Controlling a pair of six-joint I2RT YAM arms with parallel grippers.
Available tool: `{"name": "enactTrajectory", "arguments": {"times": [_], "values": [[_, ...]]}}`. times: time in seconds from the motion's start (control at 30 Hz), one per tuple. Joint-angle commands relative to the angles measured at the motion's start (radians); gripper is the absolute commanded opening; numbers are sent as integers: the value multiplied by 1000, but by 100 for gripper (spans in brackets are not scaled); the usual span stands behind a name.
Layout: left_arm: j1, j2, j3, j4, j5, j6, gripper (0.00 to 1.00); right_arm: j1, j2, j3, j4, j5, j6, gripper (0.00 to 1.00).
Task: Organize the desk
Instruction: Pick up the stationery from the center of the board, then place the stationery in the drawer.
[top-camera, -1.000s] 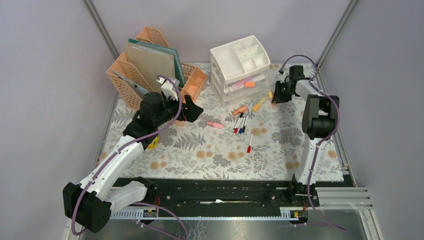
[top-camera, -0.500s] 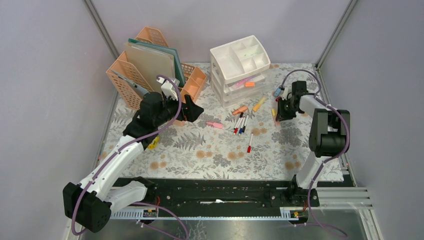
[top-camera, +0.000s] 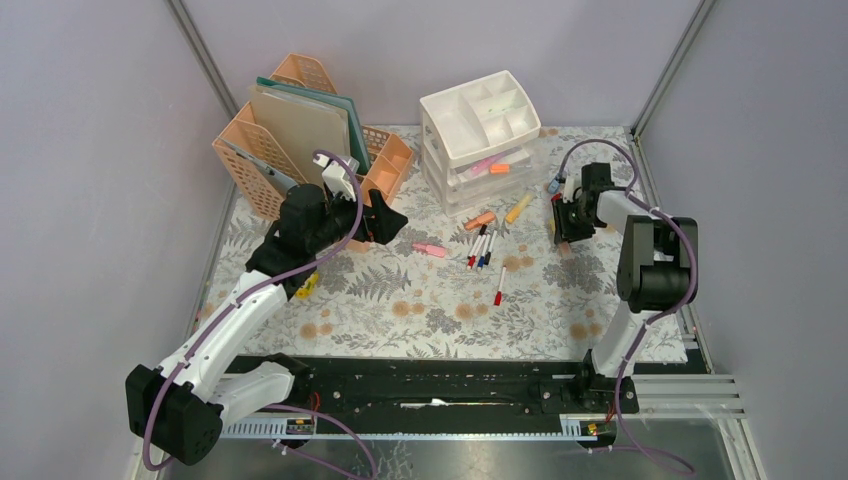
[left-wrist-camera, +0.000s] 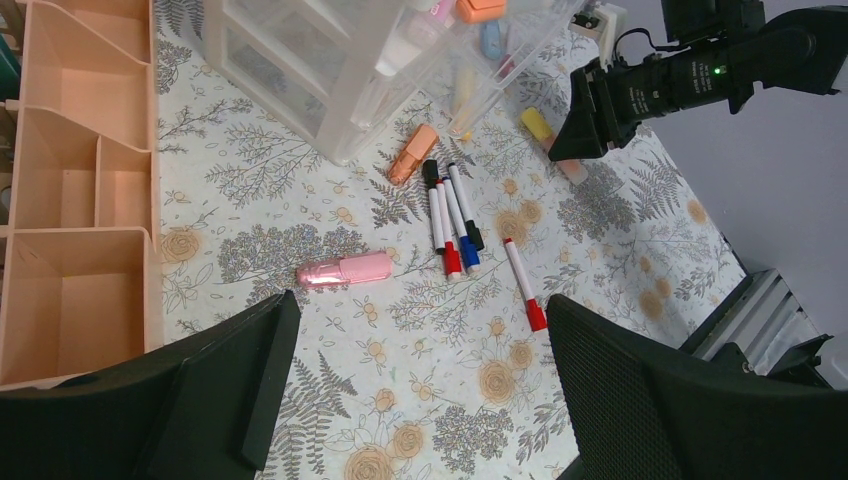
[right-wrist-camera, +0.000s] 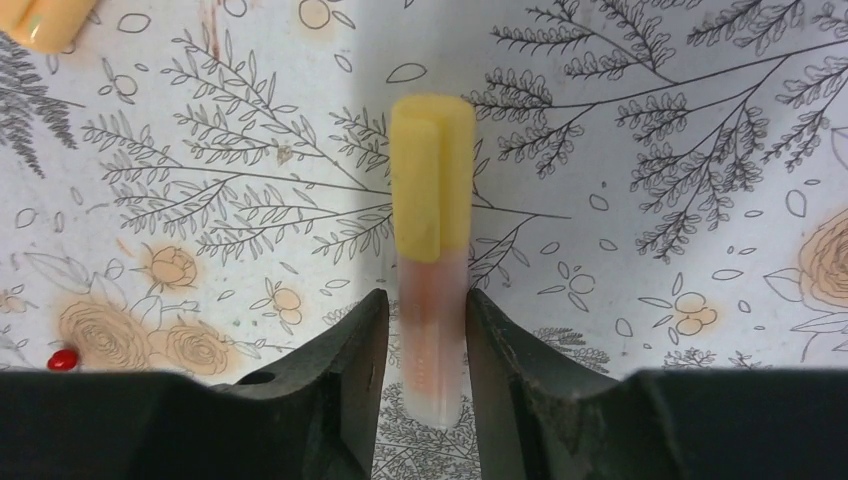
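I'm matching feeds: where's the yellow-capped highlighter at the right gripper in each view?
Top external: right of the drawer unit, mostly hidden under the right gripper.
Left wrist: upper right, the yellow-capped highlighter pokes out beside that gripper.
Right wrist: centre, lying on the cloth between the fingers, cap pointing away.
Shared landmark: the right gripper, seen in all three.

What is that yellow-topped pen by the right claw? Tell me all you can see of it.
The pen is a stubby highlighter with a chunky yellow cap, plastic by the look of it, on a pale, see-through pinkish barrel. It seems to lie flat on the flowered desk, with its cap pointing away from the right claw. The claw's two black fingers flank the barrel closely. Whether they press it I cannot tell, as the barrel looks blurred. Nothing else touches it.
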Motion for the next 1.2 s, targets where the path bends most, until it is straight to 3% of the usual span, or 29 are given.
{"name": "enactTrajectory", "arguments": {"times": [0.0, 0.4, 0.43, 0.5, 0.53, 0.63, 0.8, 1.0, 1.07, 1.17], "values": [[5, -18, -1, 55, 12, 2, 99, 30, 41, 26, -14, 31, -22, 41], [5, -28, -2, 56, 20, 0, 99, 57, 12, -72, -14, 31, -22, 41], [5, -28, -2, 56, 21, -1, 99, 57, -2, -81, 21, 123, -22, 41], [5, -29, -2, 57, 22, -1, 99, 56, -39, -95, 56, 164, -118, 14], [5, -30, -2, 57, 23, -1, 99, 57, -65, -102, 53, 151, -129, 8], [5, -33, -3, 58, 19, -1, 99, 41, -147, -104, 15, 54, -145, 0], [5, -35, -3, 58, 20, -1, 99, 19, -282, -91, -26, -88, -150, 0], [6, -35, -3, 58, 17, 1, 99, 16, -446, -22, -63, -396, -236, 0], [6, -33, -3, 59, 16, 1, 99, 18, -469, 27, -52, -487, -299, 4], [5, -31, -3, 61, 19, 2, 99, 41, -438, 130, -11, -506, -375, 1]]}}
